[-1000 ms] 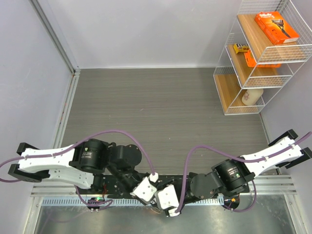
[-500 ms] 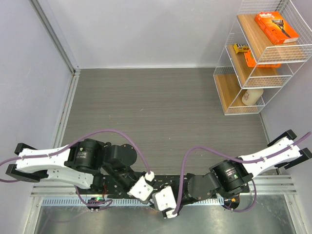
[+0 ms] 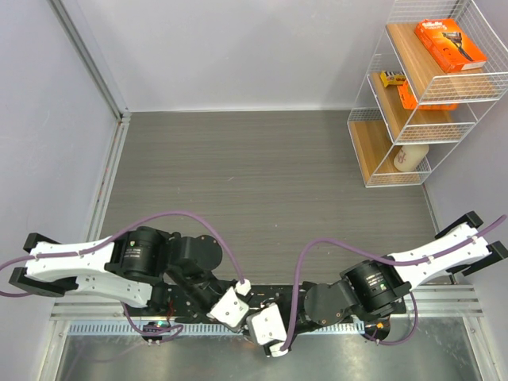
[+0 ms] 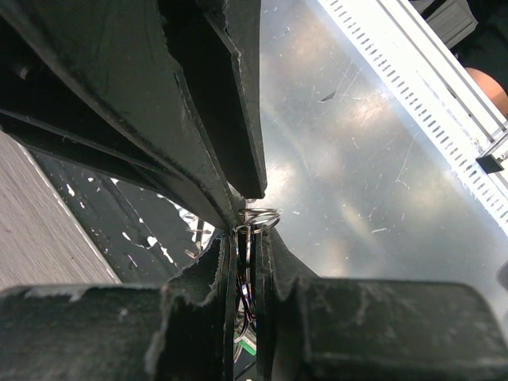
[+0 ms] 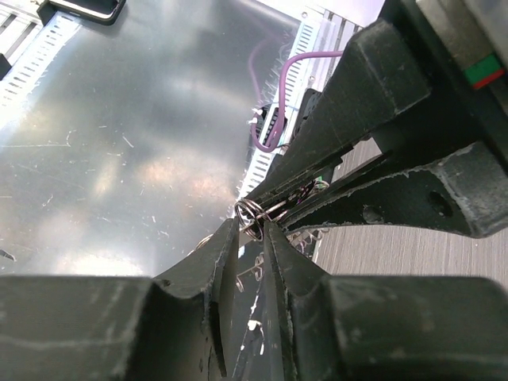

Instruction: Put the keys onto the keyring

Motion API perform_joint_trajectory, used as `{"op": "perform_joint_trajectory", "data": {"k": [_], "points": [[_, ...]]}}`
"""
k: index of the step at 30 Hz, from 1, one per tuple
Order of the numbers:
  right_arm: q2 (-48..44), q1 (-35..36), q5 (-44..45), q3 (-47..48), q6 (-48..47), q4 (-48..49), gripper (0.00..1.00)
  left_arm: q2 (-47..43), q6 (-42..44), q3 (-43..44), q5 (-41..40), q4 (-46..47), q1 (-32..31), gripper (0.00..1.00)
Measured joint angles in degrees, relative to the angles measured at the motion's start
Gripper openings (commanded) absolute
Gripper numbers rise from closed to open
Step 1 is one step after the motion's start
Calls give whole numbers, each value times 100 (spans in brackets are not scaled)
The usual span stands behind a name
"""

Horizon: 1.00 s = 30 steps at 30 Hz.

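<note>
From above, the folded arms (image 3: 230,305) hide the spot where the two pincers meet, low at the near edge. Up close, only a small bit of the thin, round, silver keyring (image 4: 260,214) peeks out. The left gripper (image 4: 248,242) is squeezed tight on it. The right gripper (image 5: 251,232) is still partly open around it. The keys are too dark and tucked away to make out. Below lies a shiny, scratched metal plate (image 4: 357,190).
</note>
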Motion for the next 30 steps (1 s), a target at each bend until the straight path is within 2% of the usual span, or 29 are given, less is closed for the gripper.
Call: {"op": "perform_joint_trajectory", "data": {"k": [6, 13, 17, 26, 30], "points": [[83, 0, -140, 151, -37, -63, 18, -136, -55, -66, -13, -7, 0, 0], [146, 13, -435, 192, -37, -79, 18, -374, -87, -103, -214, 136, 7, 0], [166, 13, -468, 195, -35, -61, 24, -442, -94, -155, -212, 260, 7, 0], [146, 35, -396, 195, -26, -66, 26, -431, -111, -197, -195, 365, 7, 0], [13, 39, -260, 195, 4, -105, 34, -433, -133, -197, -236, 448, 13, 0]]}}
